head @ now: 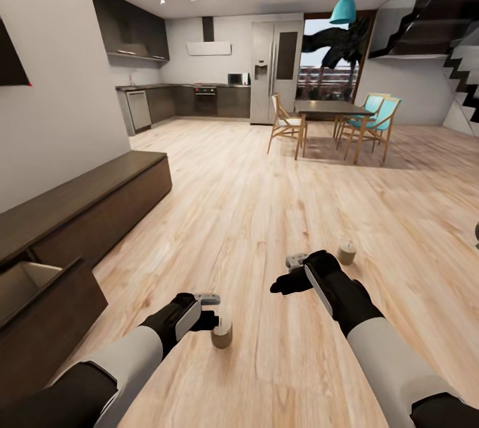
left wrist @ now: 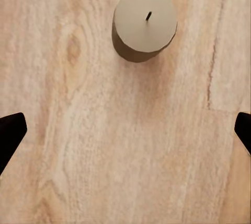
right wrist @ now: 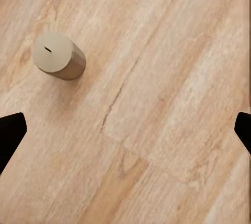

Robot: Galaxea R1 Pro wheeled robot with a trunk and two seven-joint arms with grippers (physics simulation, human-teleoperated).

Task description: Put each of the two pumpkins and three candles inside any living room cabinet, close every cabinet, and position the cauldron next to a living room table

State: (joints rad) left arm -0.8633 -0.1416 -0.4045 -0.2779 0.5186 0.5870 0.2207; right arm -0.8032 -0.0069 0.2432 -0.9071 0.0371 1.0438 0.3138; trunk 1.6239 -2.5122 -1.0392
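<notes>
Left hand [head: 214,313]: held low over the wooden floor [head: 266,215], fingers spread wide apart, nothing gripped; in the left wrist view its two dark fingertips [left wrist: 10,132] are seen at opposite edges with bare floorboards between them
Right hand [head: 293,276]: held above the floor, open and empty; its fingertips [right wrist: 10,135] are likewise seen far apart in the right wrist view
Near candle [head: 221,333]: a beige stub stood upright on the floor, just beside the left hand and partly overlapped by it in the head view; in the left wrist view it [left wrist: 145,24] is seen ahead of the fingertips, wick on top, not between them
Far candle [head: 346,252]: stood upright on the floor, just beyond and to the right of the right hand, apart from it; in the right wrist view it [right wrist: 57,55] lies off to one side, clear of the fingers
Cabinet [head: 86,205]: long, low and dark brown, set along the left wall; its nearest front panel [head: 50,331] is seen tilted outward, with a pale interior [head: 23,281] exposed behind it
Background: a dining table [head: 329,110] with wooden and teal chairs [head: 379,118] is seen far across the room, with a kitchen [head: 193,92] behind and a staircase [head: 459,68] at the right
</notes>
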